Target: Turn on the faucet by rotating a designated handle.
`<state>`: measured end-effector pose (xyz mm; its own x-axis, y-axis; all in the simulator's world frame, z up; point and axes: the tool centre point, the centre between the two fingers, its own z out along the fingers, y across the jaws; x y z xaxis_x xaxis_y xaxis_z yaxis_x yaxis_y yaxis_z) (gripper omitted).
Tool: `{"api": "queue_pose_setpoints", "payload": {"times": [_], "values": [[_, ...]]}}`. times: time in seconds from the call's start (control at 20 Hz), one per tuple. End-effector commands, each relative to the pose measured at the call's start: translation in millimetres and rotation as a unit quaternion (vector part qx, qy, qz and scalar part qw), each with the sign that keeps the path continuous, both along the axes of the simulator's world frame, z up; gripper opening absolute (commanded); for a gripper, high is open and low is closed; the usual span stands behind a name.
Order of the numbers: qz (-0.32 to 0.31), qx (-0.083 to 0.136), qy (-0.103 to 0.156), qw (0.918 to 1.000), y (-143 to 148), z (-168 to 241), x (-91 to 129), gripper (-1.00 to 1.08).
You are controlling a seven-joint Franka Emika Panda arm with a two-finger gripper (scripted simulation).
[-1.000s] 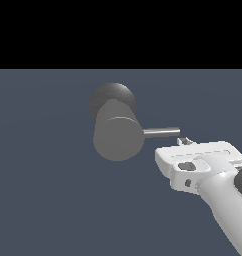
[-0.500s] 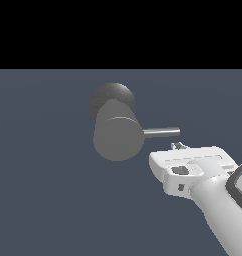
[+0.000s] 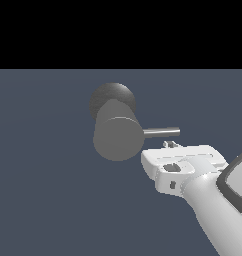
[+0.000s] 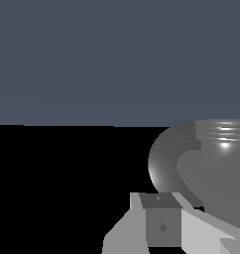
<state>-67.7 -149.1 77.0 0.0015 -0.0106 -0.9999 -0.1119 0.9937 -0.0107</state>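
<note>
Faucet sits at frame centre in the exterior view, handle sticking out toward the right. Tool hangs just under the rod, lower right; can't tell if its fingers are spread or pressed together. Best bet: rise until fingertips meet the rod near its free end, then push around. Versus earlier, the tool has crept left and closer under the handle; faucet unchanged.

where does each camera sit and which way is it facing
Exterior view: off the arm, facing the faucet end-on, its handle pointing to the exterior view's right; the white arm and gripper show below it.
Wrist view: on the wrist, close to the faucet; a gripper finger shows.
Both share the faucet and gripper.
</note>
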Motion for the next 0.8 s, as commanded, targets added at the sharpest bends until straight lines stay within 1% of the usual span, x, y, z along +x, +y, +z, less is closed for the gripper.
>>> {"api": "queue_pose_setpoints", "payload": {"times": [0.0,0.75], "values": [[0.000,0.001,0.000,1.0000,0.5,0.1,0.0,-1.00],[0.000,0.000,0.000,1.0000,-4.0,50.9,0.3,-1.00]]}}
